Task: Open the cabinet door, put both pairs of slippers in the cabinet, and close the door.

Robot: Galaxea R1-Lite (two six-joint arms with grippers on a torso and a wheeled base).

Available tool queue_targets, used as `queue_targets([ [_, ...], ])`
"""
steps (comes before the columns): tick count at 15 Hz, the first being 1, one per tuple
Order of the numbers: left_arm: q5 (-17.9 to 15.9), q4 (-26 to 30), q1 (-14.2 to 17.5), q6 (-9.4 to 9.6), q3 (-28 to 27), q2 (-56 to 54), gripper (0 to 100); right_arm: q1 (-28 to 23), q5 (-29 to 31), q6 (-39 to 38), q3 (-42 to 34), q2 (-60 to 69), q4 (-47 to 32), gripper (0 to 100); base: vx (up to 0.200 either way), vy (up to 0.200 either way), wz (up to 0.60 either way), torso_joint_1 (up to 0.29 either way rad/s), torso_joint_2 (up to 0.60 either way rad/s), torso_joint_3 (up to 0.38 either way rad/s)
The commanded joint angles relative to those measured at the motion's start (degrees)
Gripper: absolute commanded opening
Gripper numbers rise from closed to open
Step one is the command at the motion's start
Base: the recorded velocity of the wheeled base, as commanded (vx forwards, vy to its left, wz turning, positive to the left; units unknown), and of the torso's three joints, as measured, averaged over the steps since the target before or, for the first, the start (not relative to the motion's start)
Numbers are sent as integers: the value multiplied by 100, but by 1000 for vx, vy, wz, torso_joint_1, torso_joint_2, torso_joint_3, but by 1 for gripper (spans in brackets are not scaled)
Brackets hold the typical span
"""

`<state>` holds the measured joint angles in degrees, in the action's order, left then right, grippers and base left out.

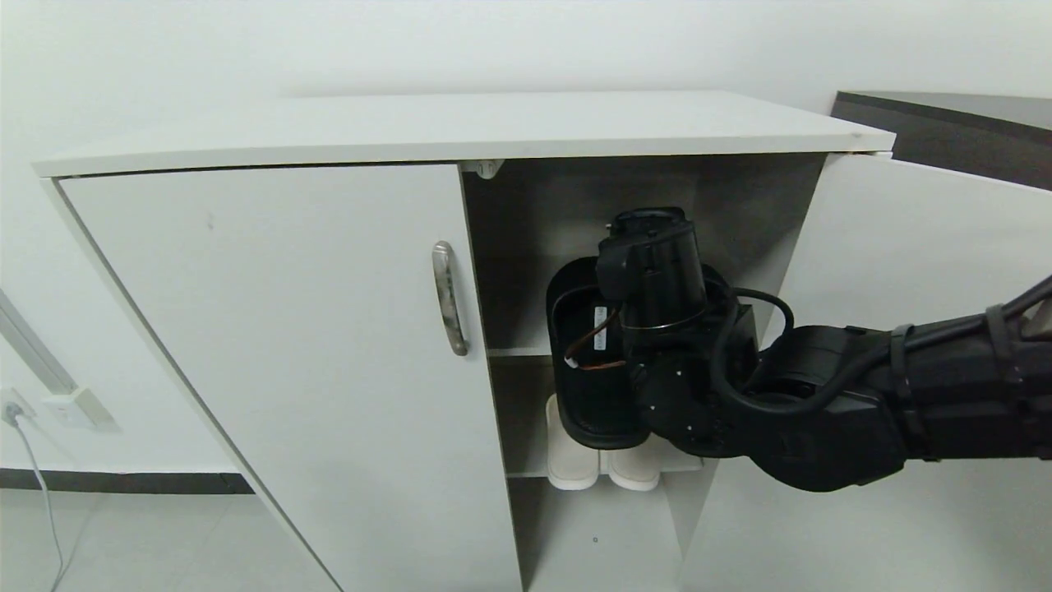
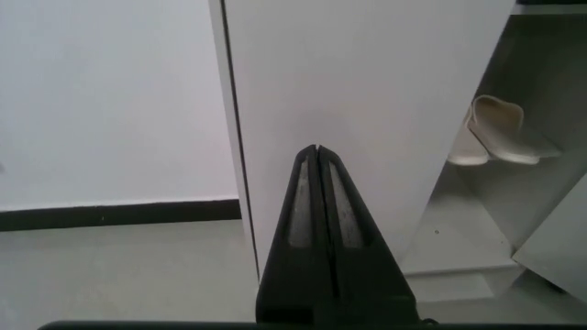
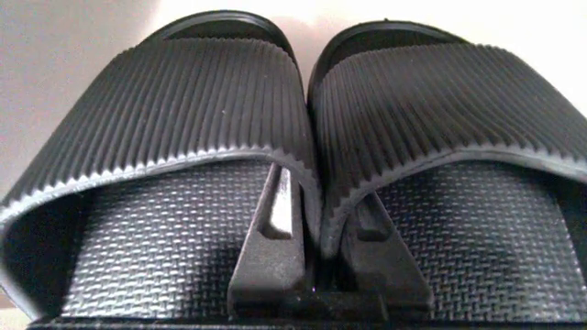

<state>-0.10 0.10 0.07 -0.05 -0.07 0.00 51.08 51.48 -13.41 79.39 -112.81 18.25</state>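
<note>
- The black slippers (image 1: 588,386) sit side by side in the right gripper (image 3: 321,234) — one finger goes inside each and pinches their inner sides together.
- They hang in the open half of the cabinet (image 1: 460,123), just above the white slippers (image 1: 600,469).
- The white slippers lie on a low shelf (image 1: 526,474) inside.
- The right door (image 1: 904,263) stands open.
- The left door (image 1: 288,329) is closed and has a metal handle (image 1: 448,298).
- The left gripper (image 2: 317,160) has its fingers pressed together — it is near the closed door.
</note>
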Motion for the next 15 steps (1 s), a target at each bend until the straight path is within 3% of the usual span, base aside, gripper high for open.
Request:
queue_targets([
  [1,1,-1,1,-4,-1,0,0,-63,-94,58,86,-48,3,0,0,0,0,0,0,0],
  [9,27,-1,1,-13,-1,0,0,-581,-639,58,1650,-716,-1236,0,0,0,0,0,0,0],
  [11,19,-1,1,-13,-1,0,0,-581,-639,31,1703,-760,-1254,0,0,0,0,0,0,0],
  [15,27,-1,1,-13,-1,0,0,-573,-639,23,1694,-769,-1254,0,150,0,0,-1,-2,2],
])
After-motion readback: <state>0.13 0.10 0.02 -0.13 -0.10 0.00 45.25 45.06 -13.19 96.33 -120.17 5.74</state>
